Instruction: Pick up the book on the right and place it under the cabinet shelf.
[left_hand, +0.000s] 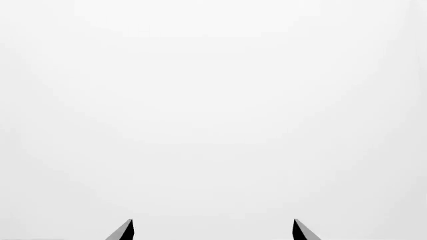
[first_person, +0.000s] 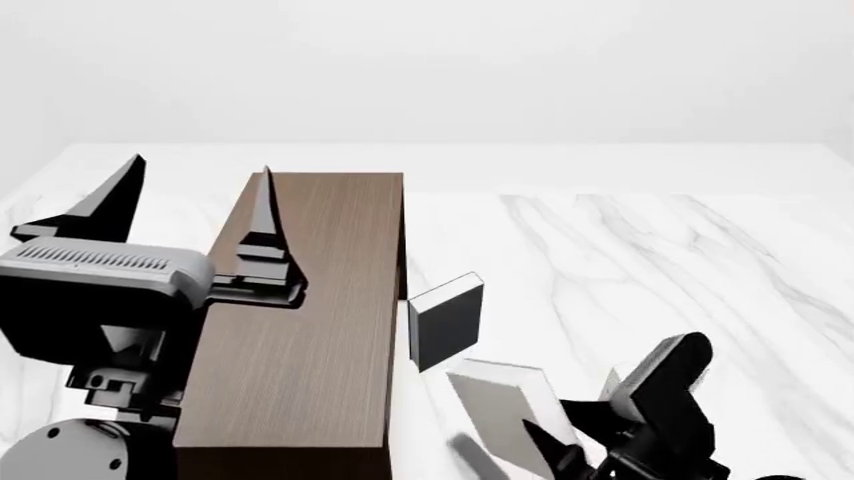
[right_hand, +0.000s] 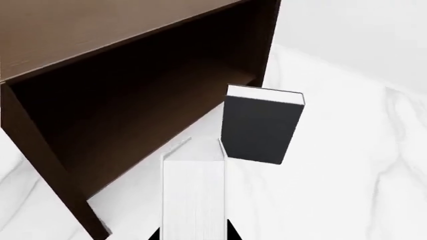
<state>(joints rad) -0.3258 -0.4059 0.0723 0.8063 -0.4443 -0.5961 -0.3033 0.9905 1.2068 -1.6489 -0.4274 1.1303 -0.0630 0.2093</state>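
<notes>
My right gripper is shut on the white book, its jaws pressing both sides. In the head view the book is tilted and lifted off the marble floor in front of the right gripper, just right of the cabinet shelf. The cabinet shelf is a long dark brown wooden box. Its open, dark right side faces the held book in the right wrist view. My left gripper is open and empty, raised over the cabinet's left side. The left wrist view shows only its fingertips against plain white.
A dark grey book with white page edges stands upright on the floor beside the cabinet's right side, just beyond the held book; it also shows in the right wrist view. White marble floor stretches to the right.
</notes>
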